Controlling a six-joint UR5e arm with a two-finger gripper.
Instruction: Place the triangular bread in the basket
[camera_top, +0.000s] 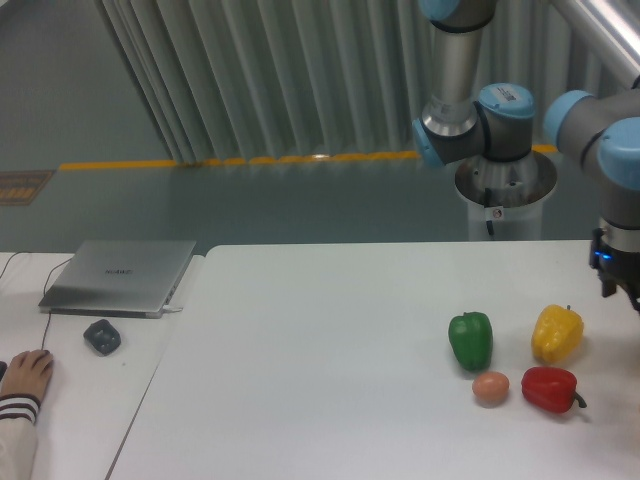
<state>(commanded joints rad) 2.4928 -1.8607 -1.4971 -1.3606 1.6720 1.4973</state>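
You won't find the triangular bread or the basket in view, and with the tool cut off at the right edge above the yellow pepper (557, 333) on the desk (330, 380), its grip can't be judged.

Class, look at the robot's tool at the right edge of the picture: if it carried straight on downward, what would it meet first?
The wrist and gripper show, pointing down at the frame's right edge; the tool's right side is cut off. Straight below lies bare table, just right of the yellow pepper and red pepper. Probably the tabletop first, though depth is unclear.
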